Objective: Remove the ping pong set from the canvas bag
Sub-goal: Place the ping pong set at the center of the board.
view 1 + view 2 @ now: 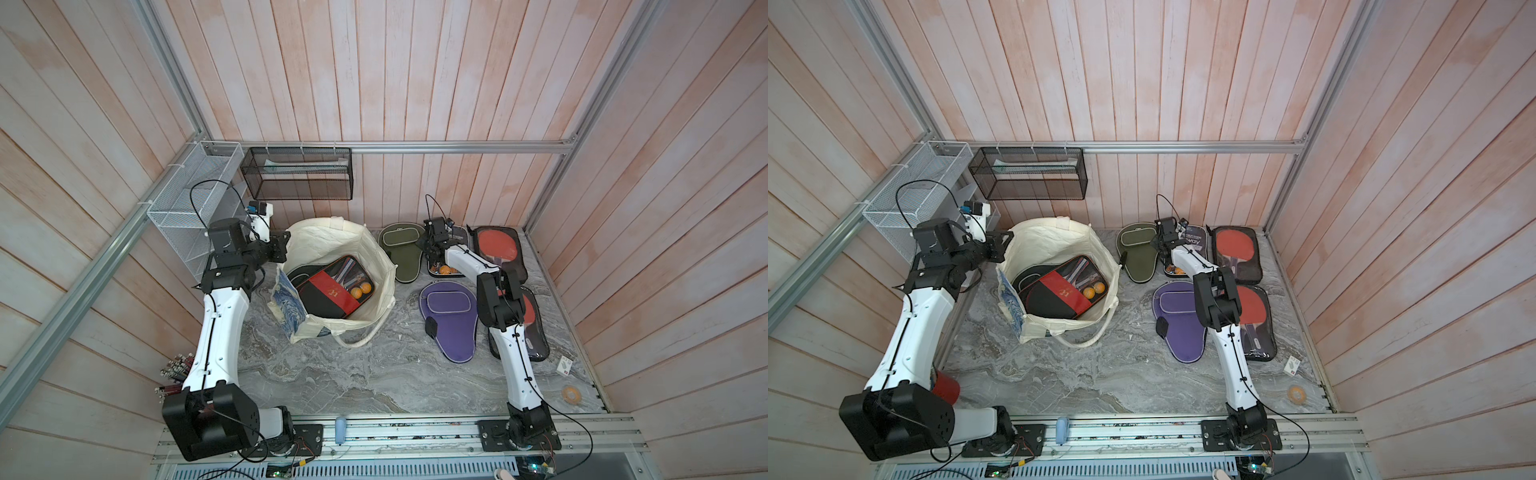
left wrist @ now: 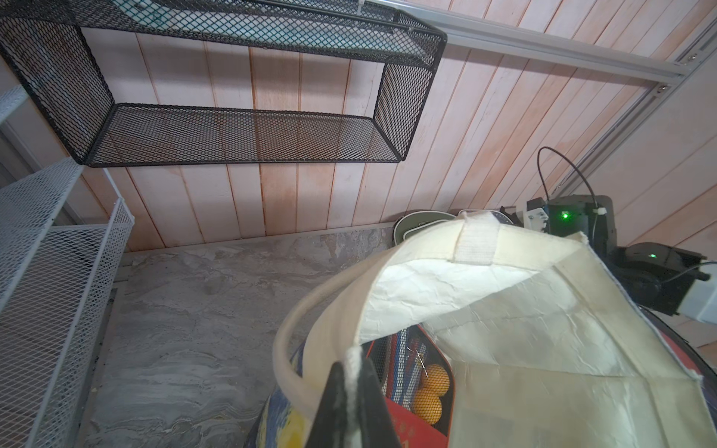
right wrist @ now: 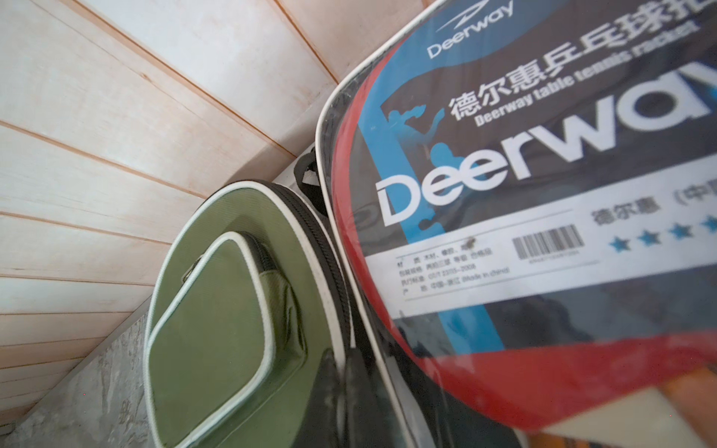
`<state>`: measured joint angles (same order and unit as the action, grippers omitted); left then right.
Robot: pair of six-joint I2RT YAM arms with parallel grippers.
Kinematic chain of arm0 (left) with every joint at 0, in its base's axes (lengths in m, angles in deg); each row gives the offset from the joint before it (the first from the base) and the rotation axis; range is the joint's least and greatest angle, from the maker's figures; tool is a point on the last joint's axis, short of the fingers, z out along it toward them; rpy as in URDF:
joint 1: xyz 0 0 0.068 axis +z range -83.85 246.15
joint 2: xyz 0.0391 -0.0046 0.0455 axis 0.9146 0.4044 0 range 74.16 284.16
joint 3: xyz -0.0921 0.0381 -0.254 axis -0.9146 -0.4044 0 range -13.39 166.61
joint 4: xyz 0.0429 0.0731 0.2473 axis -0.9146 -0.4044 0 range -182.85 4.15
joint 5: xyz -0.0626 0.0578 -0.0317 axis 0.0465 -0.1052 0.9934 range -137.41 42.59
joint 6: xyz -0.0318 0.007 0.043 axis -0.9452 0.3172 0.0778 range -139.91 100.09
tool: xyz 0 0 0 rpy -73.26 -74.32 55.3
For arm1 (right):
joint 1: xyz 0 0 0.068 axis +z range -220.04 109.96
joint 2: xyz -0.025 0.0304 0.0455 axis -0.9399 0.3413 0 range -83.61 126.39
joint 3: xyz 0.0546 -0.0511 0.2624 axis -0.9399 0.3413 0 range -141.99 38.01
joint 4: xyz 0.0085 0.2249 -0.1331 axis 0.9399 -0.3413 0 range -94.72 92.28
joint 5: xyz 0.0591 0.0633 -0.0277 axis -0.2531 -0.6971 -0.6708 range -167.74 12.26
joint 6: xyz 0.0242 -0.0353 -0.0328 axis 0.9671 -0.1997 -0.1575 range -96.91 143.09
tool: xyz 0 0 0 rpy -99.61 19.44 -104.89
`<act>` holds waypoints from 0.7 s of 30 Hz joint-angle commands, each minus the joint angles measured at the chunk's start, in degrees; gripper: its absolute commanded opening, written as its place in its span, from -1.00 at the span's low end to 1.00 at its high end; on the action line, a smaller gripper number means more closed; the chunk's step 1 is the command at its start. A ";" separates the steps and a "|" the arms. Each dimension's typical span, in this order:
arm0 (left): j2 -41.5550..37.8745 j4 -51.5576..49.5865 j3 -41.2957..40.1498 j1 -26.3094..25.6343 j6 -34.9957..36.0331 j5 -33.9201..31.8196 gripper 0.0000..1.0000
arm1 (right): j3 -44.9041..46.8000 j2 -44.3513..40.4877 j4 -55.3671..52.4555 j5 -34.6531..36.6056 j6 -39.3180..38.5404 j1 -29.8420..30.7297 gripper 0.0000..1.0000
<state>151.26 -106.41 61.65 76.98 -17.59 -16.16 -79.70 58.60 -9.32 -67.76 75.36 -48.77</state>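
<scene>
The ping pong set [image 1: 332, 293] lies inside the canvas bag [image 1: 332, 237], slanted on the bag's floor; the left jaws are clenched on the bag's rim at its left side, so the set sits just below and beside them, untouched. In the left wrist view the cream hem is pinched between the two dark fingers [image 2: 331, 411], next to a rope handle [image 2: 281, 349]; the set shows just past them, down inside the bag. The right jaws are well apart from the set, low at the back right of the table [image 1: 353, 374], between a green paddle case [image 3: 232, 310] and a Deerway racket pack [image 3: 543, 174]; they are shut, and whether they pinch anything I cannot tell.

The bag stands open, mouth up, its lining cream and creased, with a blue-and-yellow print [image 1: 289, 305] on its left side; besides the set it holds a second dark case [image 1: 299, 272], partly under the set. On the right of the table lie a purple paddle case [image 1: 451, 320] and two clear cases, each with a red paddle [image 1: 496, 249] inside. A black mesh shelf [image 1: 297, 172] hangs on the back wall; a white mesh rack [image 1: 187, 208] hangs on the left wall.

The set is a flat rectangular case, black with a broad red band; its see-through end shows paddle handles and two orange balls [image 1: 360, 291].
</scene>
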 commanded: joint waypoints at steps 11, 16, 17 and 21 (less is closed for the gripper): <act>-0.21 5.50 1.24 -0.72 -0.30 2.46 -1.00 | -1.19 1.45 -0.18 -2.41 -1.82 0.08 -0.87; -0.45 5.30 1.21 -0.72 -0.17 2.24 -1.00 | -1.29 0.81 -0.31 -1.90 -2.15 0.08 -0.67; -0.46 5.33 1.22 -0.72 -0.17 2.24 -1.00 | -1.25 0.55 -0.52 -1.54 -2.15 0.08 -0.65; -0.54 5.35 1.29 -0.80 -0.22 2.30 -1.00 | -1.29 -0.55 -0.97 -0.50 -2.61 -0.10 -0.54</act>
<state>151.30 -106.38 61.65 76.85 -17.59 -16.16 -79.70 58.71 -9.32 -69.78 73.66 -48.77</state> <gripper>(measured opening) 0.081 0.221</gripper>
